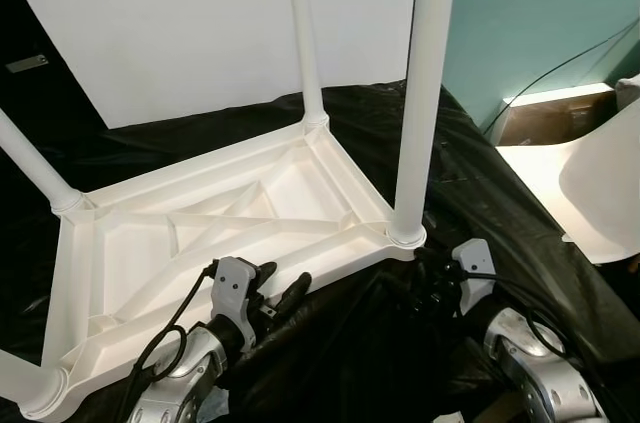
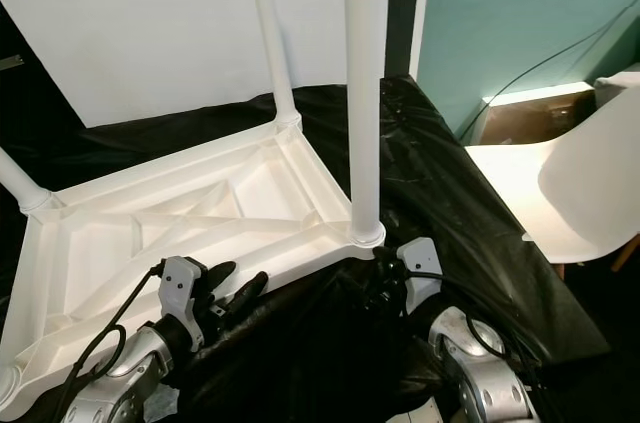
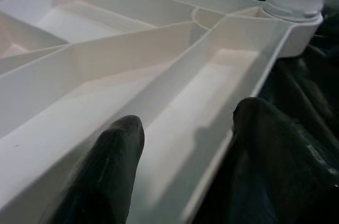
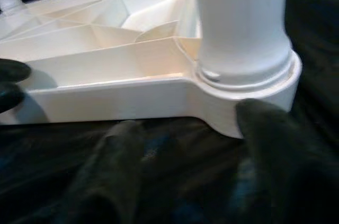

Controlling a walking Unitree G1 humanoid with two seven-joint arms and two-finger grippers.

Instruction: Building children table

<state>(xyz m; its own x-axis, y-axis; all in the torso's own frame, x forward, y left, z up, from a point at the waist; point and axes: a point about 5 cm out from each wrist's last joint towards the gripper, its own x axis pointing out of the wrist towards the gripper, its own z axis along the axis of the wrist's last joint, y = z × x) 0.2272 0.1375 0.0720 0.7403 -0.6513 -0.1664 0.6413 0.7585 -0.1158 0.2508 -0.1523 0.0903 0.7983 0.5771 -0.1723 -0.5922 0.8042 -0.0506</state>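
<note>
- Table top [image 1: 230,233], white plastic, is lying upside down on black plastic sheeting [image 1: 470,203], ribbed underside facing up.
- Legs are standing up from its corners: near right leg [image 1: 425,93] sitting in its corner socket [image 1: 406,235], far leg [image 1: 305,33] rising from the back corner, left leg [image 1: 35,168] slanting up at the left edge.
- Left gripper [image 1: 285,295] is sitting at the near edge of the table top, fingers spread; in the left wrist view one finger [image 3: 114,166] is lying over the inside of the rim and the other [image 3: 275,155] is outside it over the black sheeting, so the edge is running between them.
- Can't tell if those fingers are actually pressing the rim.
- Right gripper [image 1: 425,278] is sitting just below the near right corner, close to the socket; in the right wrist view its fingers [image 4: 275,144] are spread apart, resting low on the sheeting in front of the corner, one tip just beside the socket base.
- White board [image 1: 200,23] is leaning behind the table.
- White chair [image 2: 590,173] is standing to the right, near a teal wall [image 1: 540,13].
- Cardboard box [image 1: 550,113] is resting by the wall, a dark cable [image 1: 570,58] trailing over it.
</note>
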